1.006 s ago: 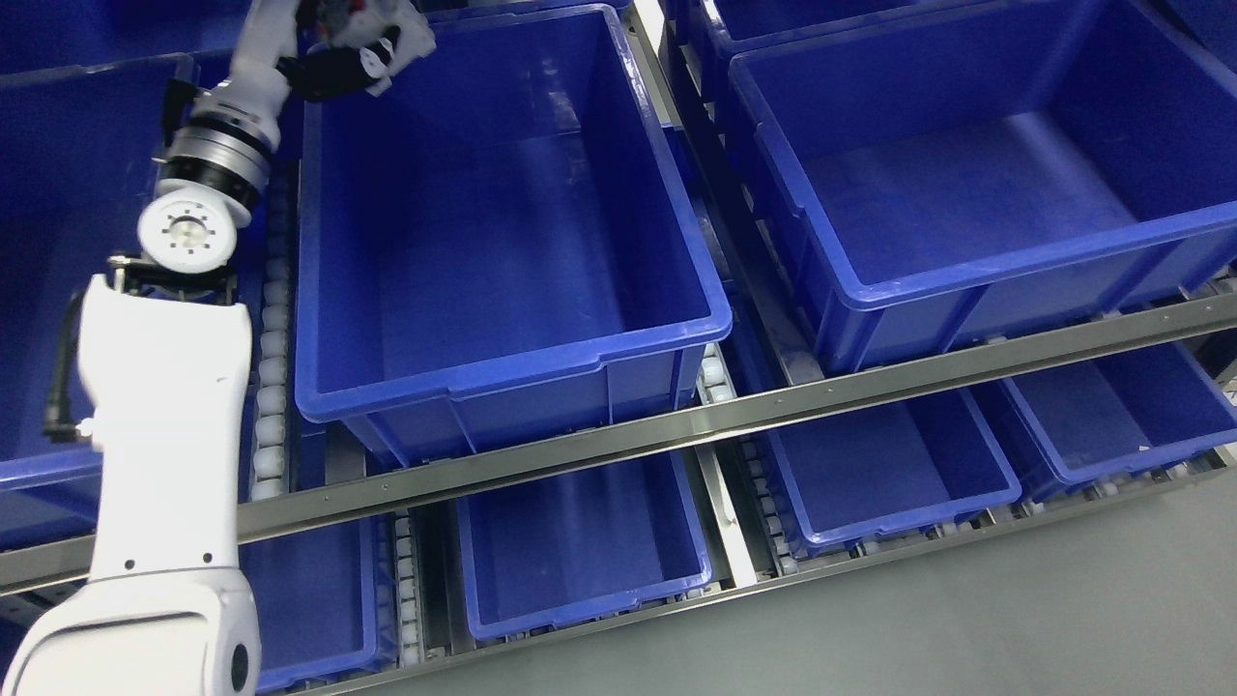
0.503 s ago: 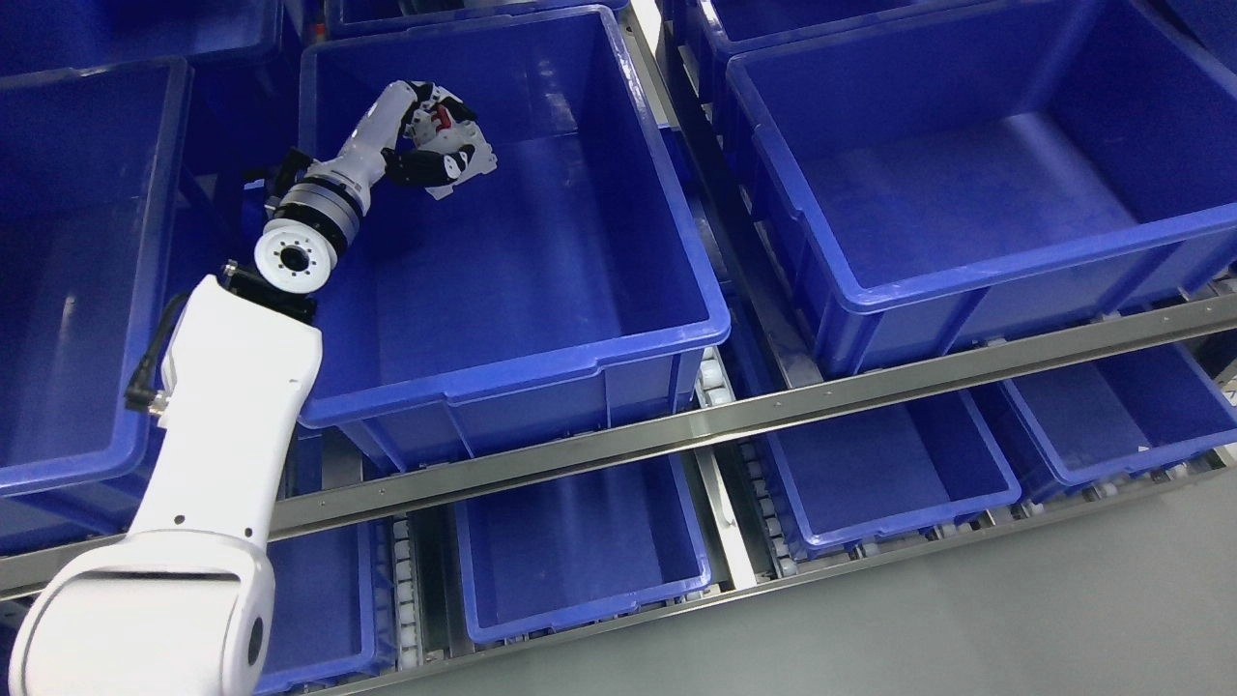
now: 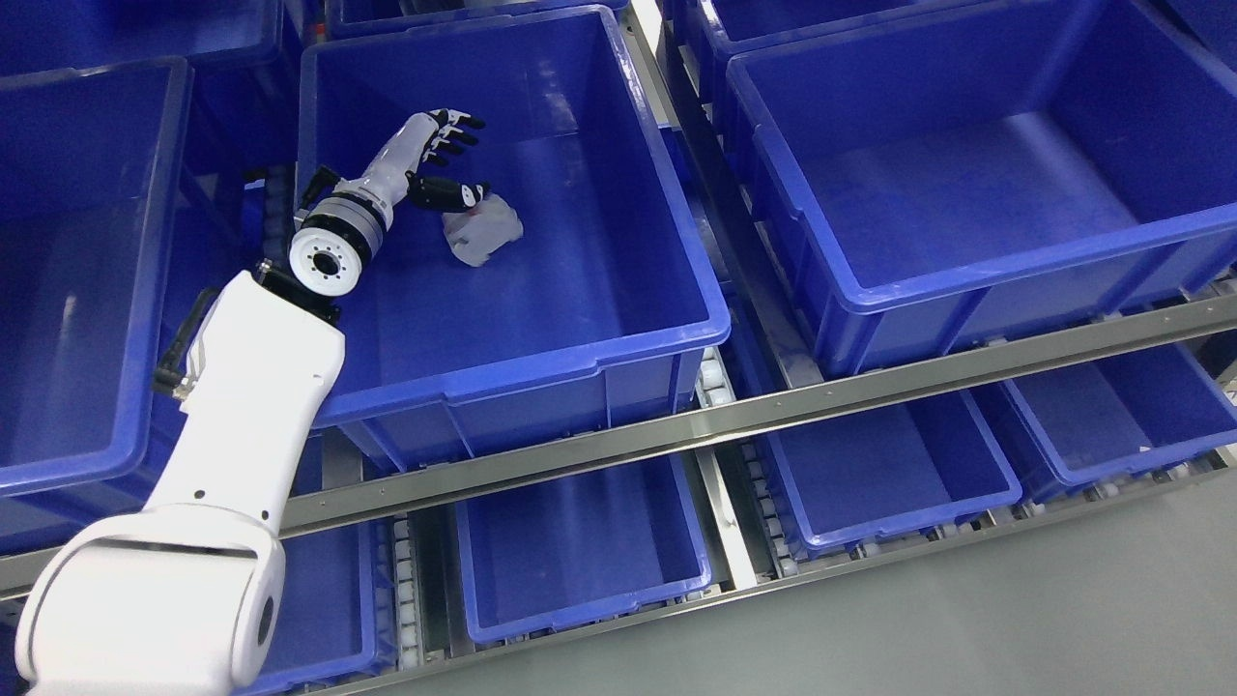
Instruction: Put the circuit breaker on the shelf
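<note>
A pale grey-white circuit breaker, blurred, is inside the middle blue bin on the upper shelf level, just below and right of my left hand. That hand is over the bin's back left part with its fingers spread and nothing held between them. The thumb tip is close to the breaker; I cannot tell if they touch. My white left arm reaches up from the lower left across the bin's left rim. No right arm shows.
Blue bins fill the rack: one at the left, one at the right, several smaller ones on the lower level. Steel rails run across the front. Grey floor lies at the lower right.
My left hand came down from the bin's back left corner into the bin while curled on the breaker, then spread its fingers. The breaker has left the hand and sits lower in the bin.
</note>
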